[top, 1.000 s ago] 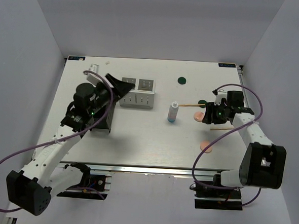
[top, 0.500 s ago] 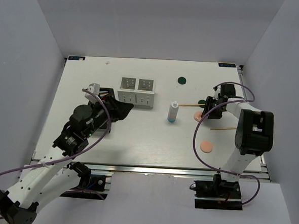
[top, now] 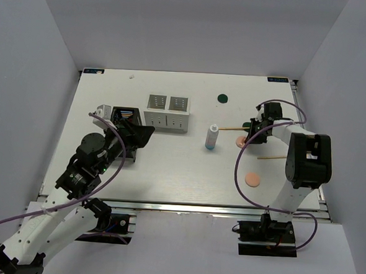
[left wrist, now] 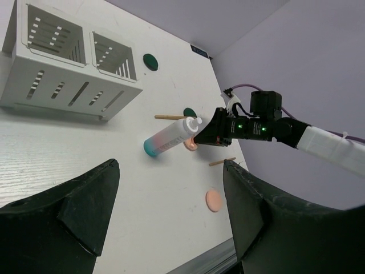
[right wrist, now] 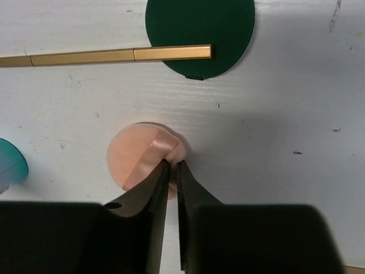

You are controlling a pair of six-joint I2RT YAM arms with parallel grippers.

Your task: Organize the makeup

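Right wrist cam first: the right gripper [right wrist: 173, 165] has its jaws pretty much closed, pinching the near edge of a pink pad [right wrist: 140, 157]. You can see the pad's edge creased up into a little fold right where they bite. The rest of the pad lies flat on the table [right wrist: 285, 114]. Just beyond it is a dark green disc [right wrist: 199, 34] with a wooden stick [right wrist: 108, 56] resting one end on it. At the left edge the teal base of the white bottle [right wrist: 10, 165] peeks in, near the pad but not touching.

The left gripper [left wrist: 170, 171] is wide open with nothing between the jaws, held over the table, with the white two-compartment box [left wrist: 68, 74] off ahead of it.

From the top cam, the bottle stands upright about mid-table, between the box and the right gripper. A second pink pad [top: 252, 178] sits alone nearer the front edge. A second stick [top: 272, 158] lies off to the right of both pads, and another green disc [top: 222, 98] is toward the back. The black holder [top: 123, 116] stands just left of the box with something striped inside, too small to make out.
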